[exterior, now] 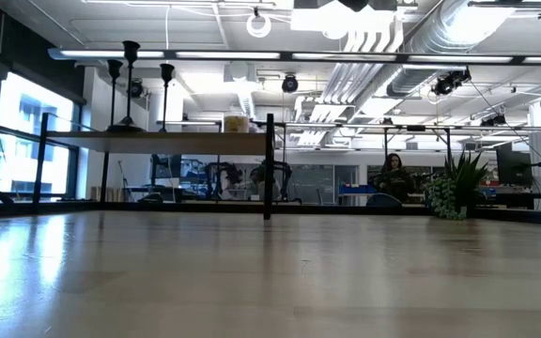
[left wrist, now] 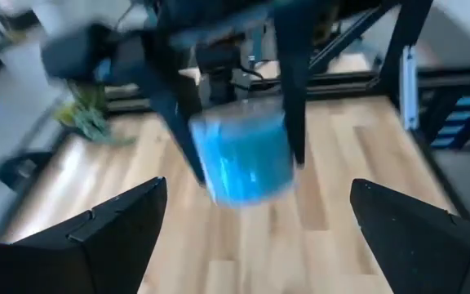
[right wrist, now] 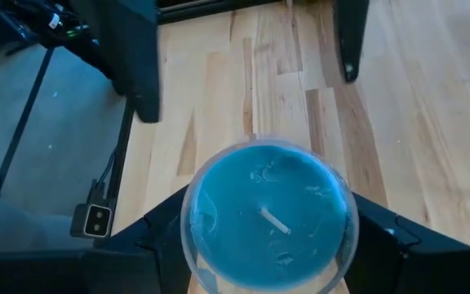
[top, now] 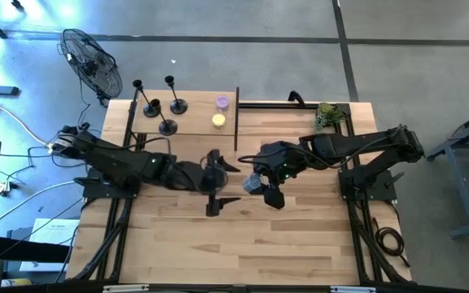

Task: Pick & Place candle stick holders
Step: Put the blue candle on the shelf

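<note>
Three black candle stick holders stand on their round bases on a raised wooden shelf at the far left; they also show in the low view. My right gripper is shut on a blue candle in a glass jar above the table's middle. My left gripper is open and empty just left of the jar, its fingers standing apart and pointing toward it. The jar also shows in the left wrist view. My right gripper pinches the jar's round wall between its two fingers, one on each opposite side. The fingers come at a slant, pointing down and to the left. The jar is tilted, its open top toward the wrist, lifted clear of the table.
A purple candle and a yellow candle stand on the shelf's right end, by a black upright post. A green plant stands at the far right. A fan stands beyond the table. A person sits far behind.
</note>
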You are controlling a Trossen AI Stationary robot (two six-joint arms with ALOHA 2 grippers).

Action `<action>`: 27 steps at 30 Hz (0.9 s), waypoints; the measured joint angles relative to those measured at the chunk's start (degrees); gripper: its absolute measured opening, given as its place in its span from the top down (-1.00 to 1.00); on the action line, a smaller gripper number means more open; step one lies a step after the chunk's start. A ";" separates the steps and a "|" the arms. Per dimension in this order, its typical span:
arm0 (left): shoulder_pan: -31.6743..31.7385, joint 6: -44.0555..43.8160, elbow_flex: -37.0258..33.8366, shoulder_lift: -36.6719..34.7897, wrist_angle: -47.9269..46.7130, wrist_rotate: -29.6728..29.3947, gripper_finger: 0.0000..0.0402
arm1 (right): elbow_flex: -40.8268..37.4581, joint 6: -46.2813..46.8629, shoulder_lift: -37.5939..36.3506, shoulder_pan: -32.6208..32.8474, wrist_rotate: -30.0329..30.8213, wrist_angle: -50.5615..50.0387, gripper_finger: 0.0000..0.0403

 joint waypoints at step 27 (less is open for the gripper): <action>-6.27 30.73 7.57 6.37 -2.04 -15.19 -0.89 | 0.00 3.24 0.00 -0.09 -5.39 1.99 -0.09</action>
